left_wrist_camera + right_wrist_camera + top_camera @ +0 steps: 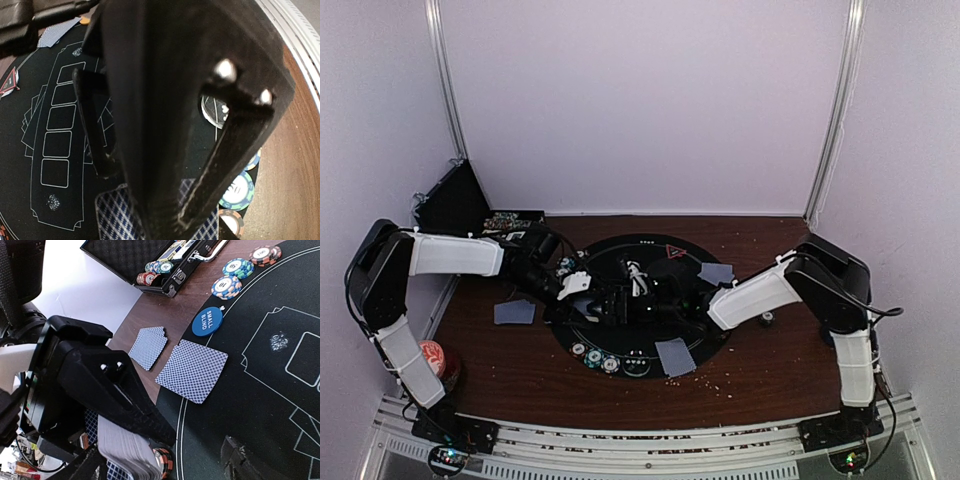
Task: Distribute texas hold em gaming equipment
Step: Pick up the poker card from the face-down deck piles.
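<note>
Right wrist: crosshatched deck (122,447), round button (207,321).

Black fingers and frame edges hide much
The left gripper (135,195) — close and blurred — blocks the middle of the mat (30,100); the card deck (125,450) runs off the bottom edge; overhead, the chips (594,358) are too small to read.

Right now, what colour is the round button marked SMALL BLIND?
The SMALL BLIND button is blue with white lettering. The right wrist view shows it best.
</note>
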{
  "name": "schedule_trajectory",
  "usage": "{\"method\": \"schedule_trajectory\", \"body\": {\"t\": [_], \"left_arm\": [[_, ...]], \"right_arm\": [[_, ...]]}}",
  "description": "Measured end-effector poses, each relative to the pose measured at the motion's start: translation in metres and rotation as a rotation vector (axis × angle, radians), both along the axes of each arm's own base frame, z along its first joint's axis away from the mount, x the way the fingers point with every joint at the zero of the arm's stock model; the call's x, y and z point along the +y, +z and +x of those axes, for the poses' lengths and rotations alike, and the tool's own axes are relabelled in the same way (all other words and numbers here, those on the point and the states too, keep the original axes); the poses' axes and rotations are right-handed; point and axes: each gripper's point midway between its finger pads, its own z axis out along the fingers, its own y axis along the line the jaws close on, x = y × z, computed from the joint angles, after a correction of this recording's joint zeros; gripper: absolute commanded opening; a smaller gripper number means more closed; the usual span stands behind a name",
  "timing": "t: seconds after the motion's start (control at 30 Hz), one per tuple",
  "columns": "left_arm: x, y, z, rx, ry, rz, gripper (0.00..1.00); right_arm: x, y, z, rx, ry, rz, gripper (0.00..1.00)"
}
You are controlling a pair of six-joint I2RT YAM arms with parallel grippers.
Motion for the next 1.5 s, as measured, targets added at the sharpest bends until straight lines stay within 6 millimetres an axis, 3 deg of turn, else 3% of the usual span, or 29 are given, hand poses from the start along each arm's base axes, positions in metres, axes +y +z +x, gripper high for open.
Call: {"method": "schedule_trajectory", "body": {"t": [0.3, 0.67, 1.03, 1.17, 1.4, 1.5], "left_arm": [[0.001, -0.002, -0.003, 0.006, -0.006, 0.005, 0.42], [0.001, -0.002, 0.000, -0.012, -0.002, 0.013, 0.42], [-0.002, 0.000, 0.007, -0.044, 0.002, 0.001, 0.42], [-0.002, 0.000, 0.007, -0.047, 0.002, 0.001, 0.42], [-0.001, 0.000, 0.005, -0.038, 0.001, 0.004, 0.42], [-0.001, -0.001, 0.004, -0.033, 0.001, 0.007, 0.42]], "right_arm": [[0.010, -0.003, 0.004, 0.021, 0.026, 0.007, 0.71], [0.009, -0.003, 0.009, 0.012, 0.021, -0.014, 0.51], [-0.013, 0.003, 0.009, -0.023, -0.018, -0.064, 0.40], [-0.014, 0.007, 0.008, -0.034, -0.007, -0.062, 0.31], [-0.010, 0.014, -0.002, -0.026, 0.060, -0.016, 0.02], [-0.014, 0.014, -0.007, -0.016, 0.078, 0.000, 0.00]]}}
